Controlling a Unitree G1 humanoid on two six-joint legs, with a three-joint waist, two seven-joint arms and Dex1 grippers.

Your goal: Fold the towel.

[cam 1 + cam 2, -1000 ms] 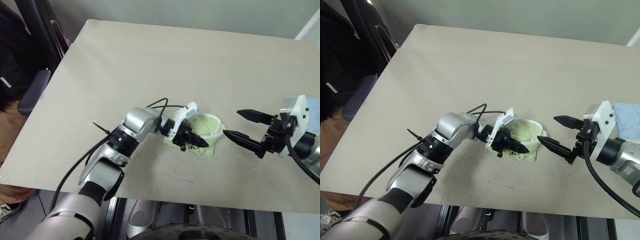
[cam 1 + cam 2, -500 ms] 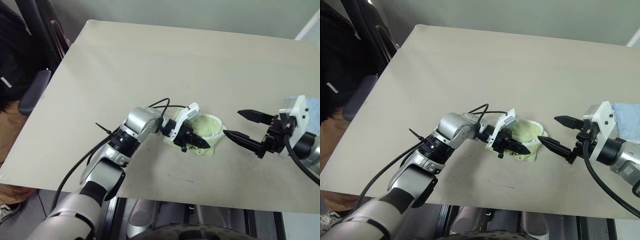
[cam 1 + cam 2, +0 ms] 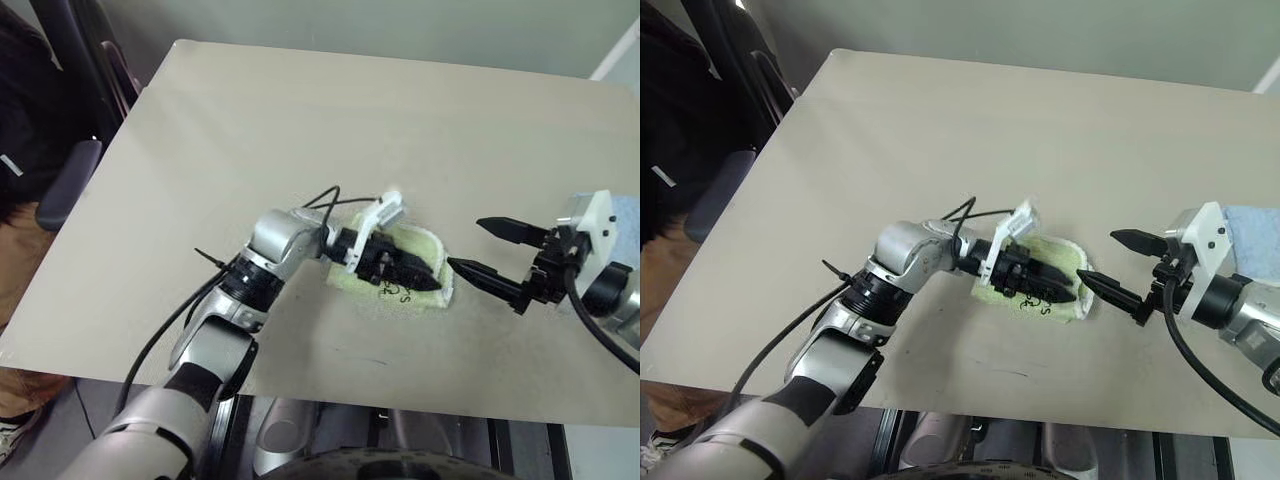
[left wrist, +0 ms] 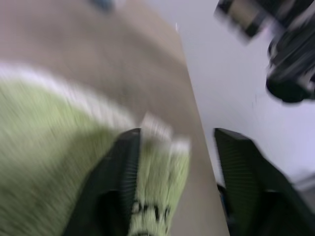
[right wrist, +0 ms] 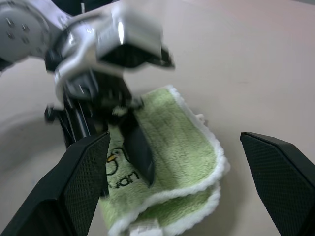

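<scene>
Folded lime-green towel (image 3: 1052,285) on a beige counter (image 3: 940,130), with two robot claws beside it.

The towel lies folded into a small thick pad about midway between the counter's front and back edges, right of centre. Its terry surface is light green with a thin white trim running round the visible edges, layers stacked at one end, and dark printed lettering on the top face. The left claw (image 3: 1048,281) hangs just over the towel with its two black fingers spread apart, gripping nothing. The right claw (image 3: 1110,265) is just to the right of the towel, fingers wide apart and empty, tips pointing toward it. A light blue cloth (image 3: 1252,240) sits at the counter's right edge. The far and left parts of the counter are bare; a dark chair (image 3: 70,180) stands off its left side.
</scene>
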